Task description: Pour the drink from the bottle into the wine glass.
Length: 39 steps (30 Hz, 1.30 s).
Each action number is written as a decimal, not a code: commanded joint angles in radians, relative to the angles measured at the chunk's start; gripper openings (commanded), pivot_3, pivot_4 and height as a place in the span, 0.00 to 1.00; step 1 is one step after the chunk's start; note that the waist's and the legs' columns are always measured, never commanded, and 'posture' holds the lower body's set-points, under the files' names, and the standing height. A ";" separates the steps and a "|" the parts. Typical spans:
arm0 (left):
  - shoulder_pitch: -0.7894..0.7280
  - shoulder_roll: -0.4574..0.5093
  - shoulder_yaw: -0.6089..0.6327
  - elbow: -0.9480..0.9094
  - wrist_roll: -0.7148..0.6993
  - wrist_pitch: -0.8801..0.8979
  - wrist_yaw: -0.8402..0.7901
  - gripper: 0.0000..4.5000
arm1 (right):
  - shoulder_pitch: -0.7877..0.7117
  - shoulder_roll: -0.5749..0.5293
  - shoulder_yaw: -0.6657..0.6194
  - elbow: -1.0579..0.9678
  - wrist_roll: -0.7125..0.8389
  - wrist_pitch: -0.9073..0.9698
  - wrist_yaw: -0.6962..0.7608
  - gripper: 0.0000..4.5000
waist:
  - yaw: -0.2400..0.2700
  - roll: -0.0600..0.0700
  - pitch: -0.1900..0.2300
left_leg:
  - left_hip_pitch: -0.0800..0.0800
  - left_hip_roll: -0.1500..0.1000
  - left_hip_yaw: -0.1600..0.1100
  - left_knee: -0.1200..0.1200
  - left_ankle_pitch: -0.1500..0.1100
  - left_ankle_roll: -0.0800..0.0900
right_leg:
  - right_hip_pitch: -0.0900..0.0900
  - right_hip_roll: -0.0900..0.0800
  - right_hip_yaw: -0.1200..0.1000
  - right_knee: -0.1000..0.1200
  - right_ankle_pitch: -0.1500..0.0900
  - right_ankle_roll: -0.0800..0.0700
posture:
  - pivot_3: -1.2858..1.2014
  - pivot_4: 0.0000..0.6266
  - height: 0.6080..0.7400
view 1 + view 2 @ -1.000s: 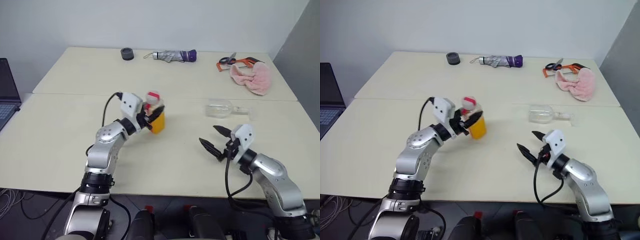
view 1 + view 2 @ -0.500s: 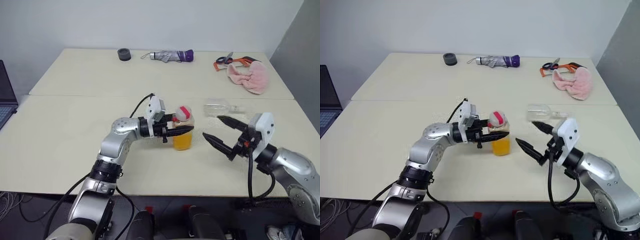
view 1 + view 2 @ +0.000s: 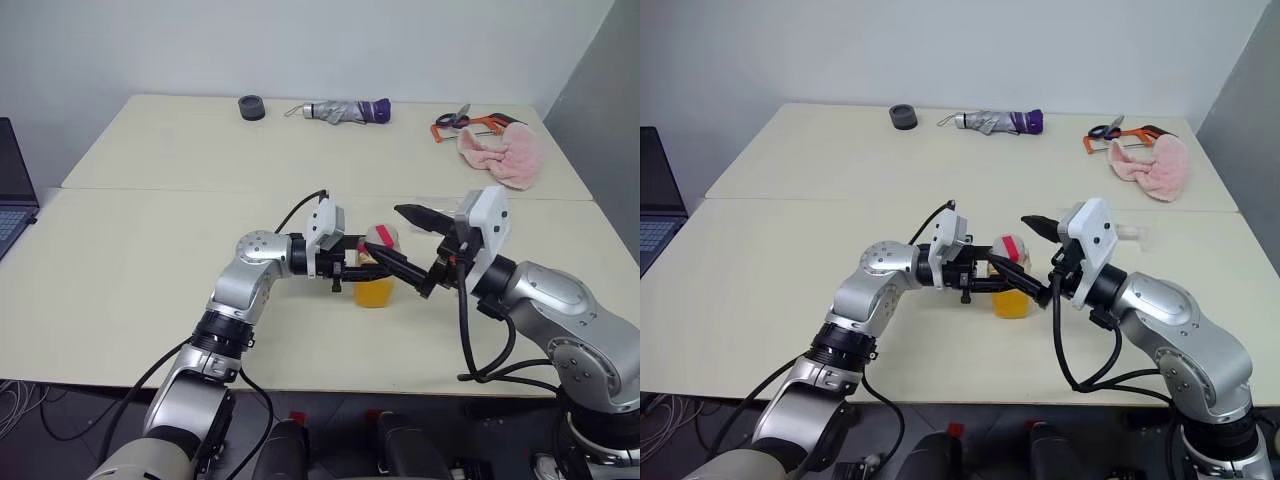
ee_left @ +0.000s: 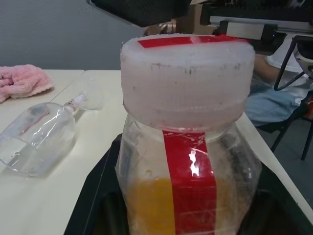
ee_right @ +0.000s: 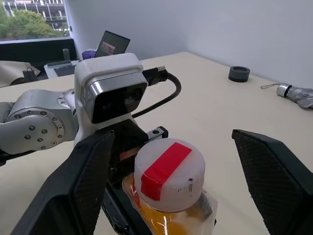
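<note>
My left gripper is shut on the bottle and holds it upright near the table's middle. The drink, orange, fills the bottle's lower part. A red strip runs up its side and across the white cap. My right gripper stands open with one black finger on each side of the cap, apart from it. The wine glass lies on its side on the table to the right of the bottle and farther back, largely hidden in the head views by my right gripper.
Along the far table edge lie a black tape roll, a folded umbrella, orange-handled tools and a pink cloth. A laptop sits at the left edge. A seam runs between the two tables.
My left arm swung the bottle rightward to the middle. My right gripper rose and moved left until its open fingers straddle the cap. The camera shifted slightly.
</note>
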 commanded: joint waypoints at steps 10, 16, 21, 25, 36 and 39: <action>-0.020 0.003 0.010 -0.021 0.010 -0.046 0.015 0.42 | -0.013 0.022 0.053 0.028 -0.070 -0.063 0.034 0.87 | 0.000 0.000 0.000 | 0.000 0.000 0.000 0.000 0.000 0.000 | 0.000 0.000 0.000 0.000 0.000 0.000 | 0.52 0.24 1.00; -0.019 0.005 0.002 -0.011 0.030 -0.066 0.013 0.42 | -0.011 0.034 0.059 0.038 -0.071 -0.068 0.049 0.48 | 0.000 0.000 0.000 | 0.000 0.000 0.000 0.000 0.000 0.000 | 0.000 0.000 0.000 0.000 0.000 0.000 | 0.52 0.24 1.00; -0.022 0.002 0.007 -0.008 0.031 -0.069 0.012 0.42 | -0.022 0.032 0.098 0.046 -0.085 -0.072 0.092 0.40 | 0.000 0.000 0.000 | 0.000 0.000 0.000 0.000 0.000 0.000 | 0.000 0.000 0.000 0.000 0.000 0.000 | 0.52 0.24 1.00; -0.028 0.003 0.009 -0.010 0.025 -0.064 0.006 0.42 | -0.054 0.023 0.134 0.088 -0.096 -0.095 0.168 0.40 | -0.001 0.000 0.000 | 0.000 0.000 0.000 0.000 0.000 0.000 | 0.000 0.000 0.000 0.000 0.000 0.000 | 0.52 0.24 1.00; -0.037 0.010 0.008 -0.008 0.025 -0.070 -0.024 0.42 | -0.271 -0.128 0.148 0.418 -0.126 -0.241 0.627 0.40 | 0.000 0.000 0.000 | 0.000 0.000 -0.001 0.000 0.000 0.000 | 0.000 0.000 -0.002 0.000 0.000 0.000 | 0.52 0.24 1.00; -0.031 0.007 0.018 -0.012 0.020 -0.060 -0.008 0.42 | -0.229 -0.103 0.086 0.383 -0.130 -0.237 0.535 0.57 | 0.001 0.000 0.000 | -0.001 0.000 -0.001 0.000 0.000 0.000 | 0.000 -0.001 -0.002 0.000 0.000 -0.001 | 0.52 0.24 1.00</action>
